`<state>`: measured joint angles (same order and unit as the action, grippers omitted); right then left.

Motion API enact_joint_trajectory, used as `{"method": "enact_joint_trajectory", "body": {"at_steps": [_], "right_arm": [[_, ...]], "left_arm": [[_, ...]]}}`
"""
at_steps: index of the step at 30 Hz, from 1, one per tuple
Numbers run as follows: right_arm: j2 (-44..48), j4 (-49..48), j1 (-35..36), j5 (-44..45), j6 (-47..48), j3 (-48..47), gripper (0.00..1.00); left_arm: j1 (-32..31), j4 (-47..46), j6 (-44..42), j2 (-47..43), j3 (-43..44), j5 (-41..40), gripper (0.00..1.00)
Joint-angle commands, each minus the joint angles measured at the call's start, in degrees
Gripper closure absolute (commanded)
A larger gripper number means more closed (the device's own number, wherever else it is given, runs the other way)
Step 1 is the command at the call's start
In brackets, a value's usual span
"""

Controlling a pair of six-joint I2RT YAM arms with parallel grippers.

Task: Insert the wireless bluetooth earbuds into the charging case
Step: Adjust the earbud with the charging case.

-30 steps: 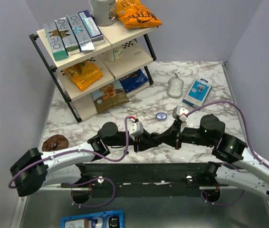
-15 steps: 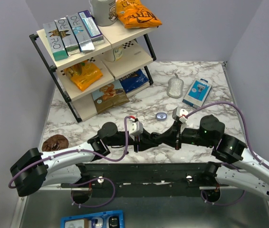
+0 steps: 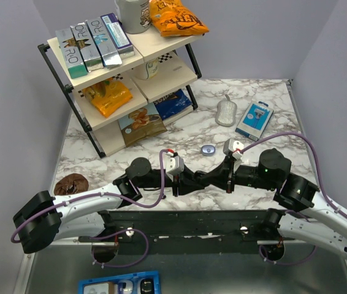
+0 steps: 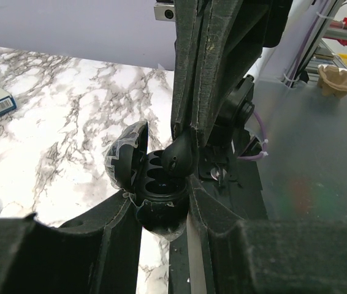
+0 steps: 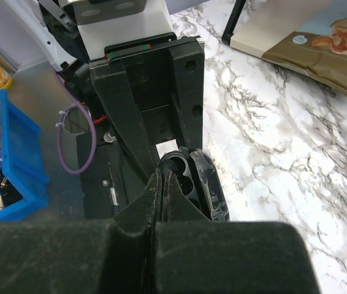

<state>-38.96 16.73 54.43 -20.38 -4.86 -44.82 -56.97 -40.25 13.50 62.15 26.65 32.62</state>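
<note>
Barely budged, still gripping open charging case (image 4: pixel 128 154) in left tool (image 4: pixel 161 201), pinching earbud (image 4: pixel 179 158) just over it in right tool (image 4: pixel 188 126); next, probably push down gently.

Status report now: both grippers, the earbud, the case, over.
Left gripper shut on open charging case. Right gripper shut on one earbud, at case mouth, not seated. No obstruction seen.

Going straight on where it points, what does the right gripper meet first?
Probably the open charging case in the left gripper; the earbud the right gripper pinches hangs just over its wells. Depth is unclear.
</note>
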Motion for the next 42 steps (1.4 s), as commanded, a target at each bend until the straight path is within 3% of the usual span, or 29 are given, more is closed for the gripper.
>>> {"method": "enact_joint_trajectory", "body": {"at_steps": [1,23,42], "right_arm": [[0.0,0.1,0.3,1.9,1.3,1.0,0.99],[-2.3,2.3,0.8,-3.5,2.7,0.0,0.99],[-5.9,8.7,4.4,-0.1,7.2,-3.0,0.99]], "left_arm": [[0.1,-5.0,0.6,-1.0,-0.5,2.7,1.00],[0.1,-5.6,0.3,-0.5,-0.5,4.5,1.00],[0.2,-4.8,0.4,-1.4,-0.7,5.3,1.00]]}}
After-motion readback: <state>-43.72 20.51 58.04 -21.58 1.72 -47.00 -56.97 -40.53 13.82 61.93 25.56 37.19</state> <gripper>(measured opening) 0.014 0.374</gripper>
